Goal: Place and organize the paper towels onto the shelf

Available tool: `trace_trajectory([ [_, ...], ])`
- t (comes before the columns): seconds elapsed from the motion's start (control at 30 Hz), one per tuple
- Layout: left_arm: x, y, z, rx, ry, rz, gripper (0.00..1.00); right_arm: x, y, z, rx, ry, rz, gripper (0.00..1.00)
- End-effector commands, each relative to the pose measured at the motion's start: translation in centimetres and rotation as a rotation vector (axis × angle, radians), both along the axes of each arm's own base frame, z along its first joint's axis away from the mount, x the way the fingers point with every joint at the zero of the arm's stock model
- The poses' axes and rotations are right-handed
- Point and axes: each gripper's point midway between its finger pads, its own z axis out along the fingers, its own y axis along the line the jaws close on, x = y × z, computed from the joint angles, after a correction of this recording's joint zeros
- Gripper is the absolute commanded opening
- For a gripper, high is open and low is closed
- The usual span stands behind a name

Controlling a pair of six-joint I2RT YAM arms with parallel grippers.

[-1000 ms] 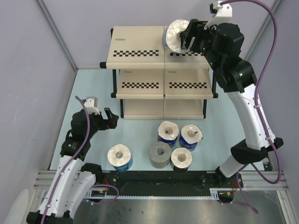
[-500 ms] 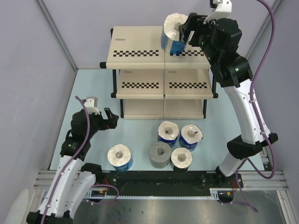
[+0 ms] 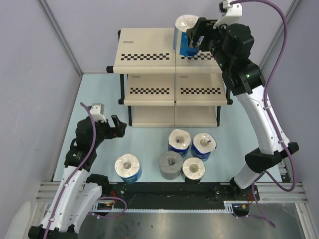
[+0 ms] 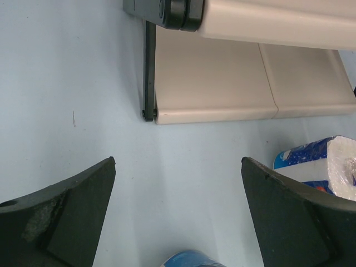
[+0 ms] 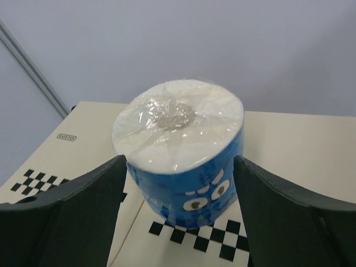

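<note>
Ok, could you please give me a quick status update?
Left gripper open, empty. Right gripper flanking blue-wrapped roll, upright on shelf top; grip unclear. Five rolls on table. Nothing blocking.

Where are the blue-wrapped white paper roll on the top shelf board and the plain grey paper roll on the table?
Blue-wrapped white paper roll (image 5: 183, 189): right wrist view, blue printed side.
Plain grey paper roll (image 3: 164, 162): top external view, upper face.
</note>
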Motion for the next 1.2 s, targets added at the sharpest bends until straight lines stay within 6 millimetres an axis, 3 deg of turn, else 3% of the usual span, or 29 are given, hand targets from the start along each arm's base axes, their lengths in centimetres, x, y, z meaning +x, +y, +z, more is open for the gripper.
trace_trajectory([
  [0.0,0.1,-0.2,0.7,0.004,-0.035,-0.015,1.0,-6.6,-2.0,8.4,0.104,-0.29,0.055,0.82],
  [0.07,0.0,-0.2,1.0,-0.008,-0.038,-0.012,1.0,-8.3,-2.8,9.5,0.129,-0.329,0.057,0.82],
  [0.17,-0.3,0.0,1.9,-0.037,-0.026,0.023,1.0,-13.4,-5.6,11.5,0.191,-0.381,0.054,0.83],
  [0.27,-1.1,1.4,2.1,-0.08,0.037,0.142,1.0,-14.7,-6.6,9.5,0.2,-0.335,0.038,0.82],
  [0.3,-1.8,2.0,2.6,-0.081,0.055,0.183,1.0,-16.5,-7.5,9.6,0.219,-0.346,0.044,0.82],
  [0.33,-2.0,2.5,2.7,-0.119,0.075,0.244,1.0,-16.1,-7.2,7.5,0.208,-0.303,0.047,0.82],
  [0.57,-6.4,2.2,2.7,-0.227,0.2,0.279,1.0,-17.7,-6.7,-1.0,0.217,-0.088,0.089,0.8],
  [0.7,-9.8,2.3,0.7,-0.259,0.311,0.311,1.0,-17.4,-5.9,-5.7,0.174,0.044,0.088,0.79],
  [0.83,-11.8,1.9,-0.3,-0.269,0.365,0.288,0.98,-17.6,-4.6,-9.2,0.143,0.145,0.109,0.79],
  [0.93,-12.6,2.3,-0.8,-0.245,0.384,0.294,0.97,-18.3,-2.4,-12.6,0.105,0.241,0.173,0.79],
  [1.03,-13.1,2.3,-1.0,-0.209,0.419,0.272,0.92,-19.8,0.4,-16.5,0.047,0.345,0.251,0.78],
  [1.13,-13.2,2.7,-0.4,-0.182,0.419,0.278,0.91,-22.4,4.4,-20.0,-0.046,0.413,0.399,0.79],
  [1.17,-13.0,3.1,-0.2,-0.168,0.408,0.299,0.92,-24.1,6.7,-21.4,-0.097,0.438,0.474,0.79],
])
